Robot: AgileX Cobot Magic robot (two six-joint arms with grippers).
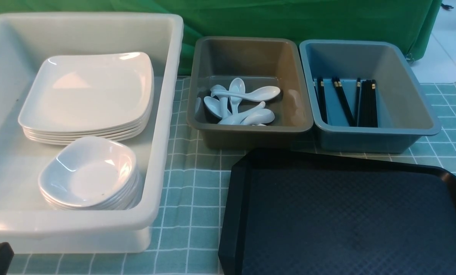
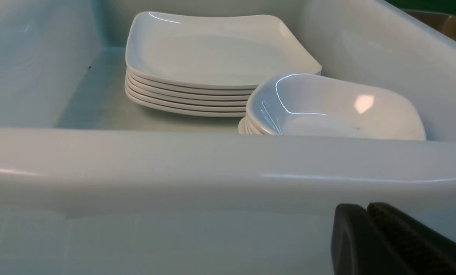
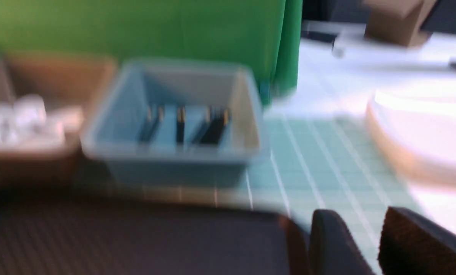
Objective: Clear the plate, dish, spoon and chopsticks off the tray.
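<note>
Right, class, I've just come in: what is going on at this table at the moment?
Tableware is being sorted off a black tray, which shows nothing on it. Plates and dishes are stacked in the white tub, spoons in the grey bin, chopsticks in the blue one. Neither gripper holds anything: left shut, right open.

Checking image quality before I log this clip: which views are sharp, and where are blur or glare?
Front view: sharp, soft glare on the plates. Left wrist view: sharp, highlights on the top dish. Right wrist view: motion-blurred throughout, blue bin smeared.
</note>
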